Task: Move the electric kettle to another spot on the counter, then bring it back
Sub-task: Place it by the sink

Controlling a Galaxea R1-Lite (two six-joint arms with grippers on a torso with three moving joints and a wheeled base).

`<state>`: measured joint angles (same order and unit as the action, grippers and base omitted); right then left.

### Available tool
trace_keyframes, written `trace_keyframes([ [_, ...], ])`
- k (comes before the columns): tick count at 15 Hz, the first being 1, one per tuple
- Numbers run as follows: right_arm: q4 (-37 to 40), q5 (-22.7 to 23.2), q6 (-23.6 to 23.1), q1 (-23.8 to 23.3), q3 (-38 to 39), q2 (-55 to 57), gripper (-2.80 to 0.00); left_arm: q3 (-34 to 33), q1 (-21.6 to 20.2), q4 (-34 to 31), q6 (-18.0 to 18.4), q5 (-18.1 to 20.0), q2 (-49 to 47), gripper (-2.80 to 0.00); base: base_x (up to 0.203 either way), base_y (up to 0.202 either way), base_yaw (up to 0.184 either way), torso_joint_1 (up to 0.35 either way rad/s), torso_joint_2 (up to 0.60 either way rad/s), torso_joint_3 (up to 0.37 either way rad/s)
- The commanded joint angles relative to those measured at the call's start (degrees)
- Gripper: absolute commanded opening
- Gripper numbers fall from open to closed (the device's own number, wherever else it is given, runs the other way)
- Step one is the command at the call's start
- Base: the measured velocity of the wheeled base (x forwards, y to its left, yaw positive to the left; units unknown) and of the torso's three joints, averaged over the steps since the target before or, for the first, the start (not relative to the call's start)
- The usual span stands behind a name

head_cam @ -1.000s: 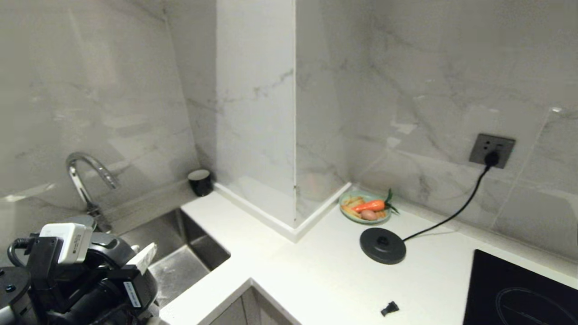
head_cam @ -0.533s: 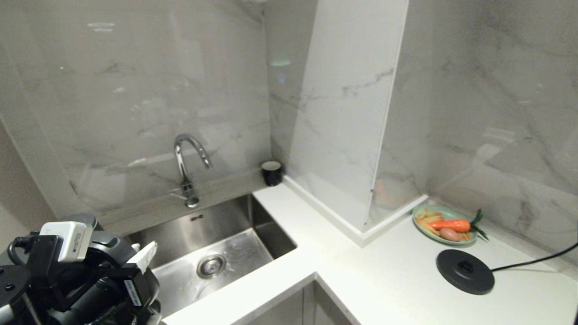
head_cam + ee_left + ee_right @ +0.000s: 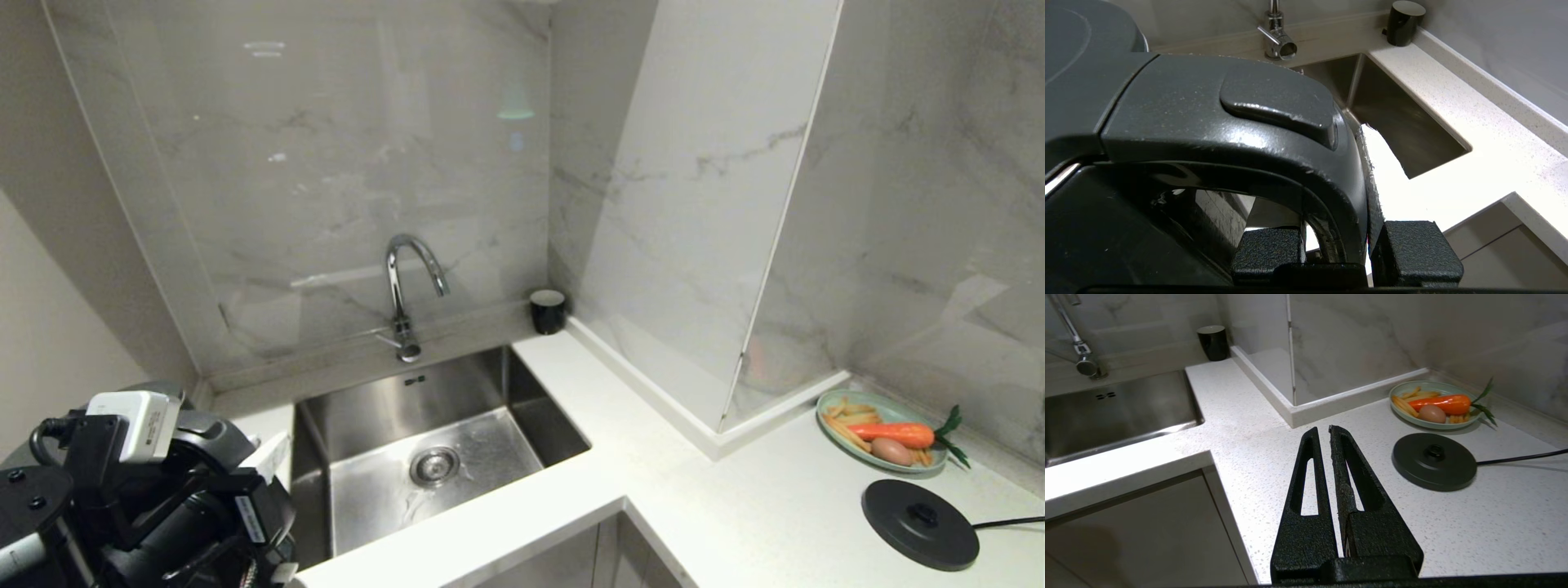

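Observation:
The electric kettle (image 3: 214, 434) is at the bottom left of the head view, left of the sink; its bottom is hidden behind my left arm. My left gripper (image 3: 245, 483) is shut on the kettle's loop handle. In the left wrist view the glossy black handle (image 3: 1241, 134) fills the picture, and the gripper (image 3: 1339, 245) clamps it from both sides. My right gripper (image 3: 1323, 433) hovers shut and empty over the white speckled counter (image 3: 1249, 428), out of the head view. The counter (image 3: 735, 506) runs in an L round the sink.
A steel sink (image 3: 473, 392) with a curved tap (image 3: 404, 286) lies in the middle. A small black cup (image 3: 548, 310) stands in the back corner. At the right are a green plate (image 3: 833, 408) of food and the corded round base disc (image 3: 920, 523). A marble column juts out.
The whole view has swung left: the sink and tap have come to the middle, and the plate and base disc have slid to the right edge. The left arm keeps its grip on the kettle.

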<state>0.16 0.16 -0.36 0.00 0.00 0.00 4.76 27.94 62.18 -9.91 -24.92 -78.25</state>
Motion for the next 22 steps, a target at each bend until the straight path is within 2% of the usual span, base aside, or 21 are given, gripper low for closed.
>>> trace_keyframes([
  [1,0.02,0.01,0.01,0.0,0.0,0.0,-2.8,1.58,-1.18,0.47,0.08,-0.22,-3.48,-2.8,0.0,0.0,0.0,0.0,0.0,0.0],
  [7,0.02,0.01,0.01,0.0,0.0,0.0,-2.8,10.41,-10.39,1.01,0.58,-0.21,-16.58,-2.8,0.0,0.0,0.0,0.0,0.0,0.0],
  [10,0.02,0.01,0.01,0.0,0.0,0.0,-2.8,14.93,-13.72,3.61,0.7,-0.25,-24.54,-2.8,0.0,0.0,0.0,0.0,0.0,0.0],
  [14,0.02,0.01,0.01,0.0,0.0,0.0,-2.8,17.51,-15.9,11.87,1.6,-0.46,-35.09,-2.8,0.0,0.0,0.0,0.0,0.0,0.0],
  [19,0.02,0.01,0.01,0.0,0.0,0.0,-2.8,16.74,-18.65,24.66,3.94,-0.07,-44.46,-2.8,0.0,0.0,0.0,0.0,0.0,0.0],
  [22,0.02,0.01,0.01,0.0,0.0,0.0,-2.8,16.6,-20.25,25.47,4.63,0.8,-47.85,-2.8,0.0,0.0,0.0,0.0,0.0,0.0],
])
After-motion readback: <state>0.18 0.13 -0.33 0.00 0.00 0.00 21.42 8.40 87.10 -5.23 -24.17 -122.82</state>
